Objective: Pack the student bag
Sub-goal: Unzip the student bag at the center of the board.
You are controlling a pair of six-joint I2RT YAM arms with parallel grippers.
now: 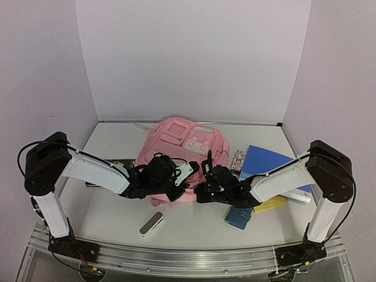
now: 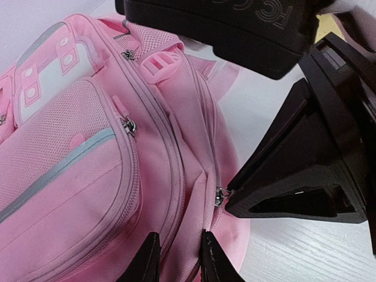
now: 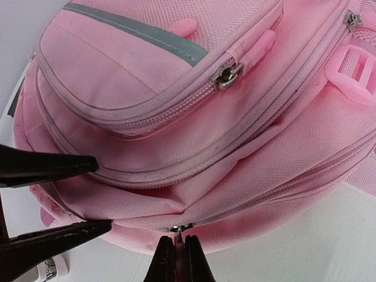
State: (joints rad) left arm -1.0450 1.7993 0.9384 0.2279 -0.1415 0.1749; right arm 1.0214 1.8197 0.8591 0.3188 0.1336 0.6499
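The student bag point(image 1: 179, 138) lies front up at the table's centre, its top toward 6 o'clock. A blue folder point(image 1: 273, 161) lies at its 3 o'clock. The left gripper point(image 2: 179, 258) meets the bag's near edge from 7 o'clock, fingers narrowly apart astride a fabric fold; whether they pinch it cannot be told. The right gripper point(image 3: 179, 239), from 5 o'clock, has its fingertips together on the zip pull point(image 3: 178, 228). A small blue box point(image 1: 238, 217) sits at 5 o'clock and a white oblong point(image 1: 151, 224) at 6 o'clock.

Student bag point(image 1: 176, 141) ctr of table point(image 1: 106, 214); folder point(image 1: 267, 161) to rt, bar point(image 1: 151, 224) in front.
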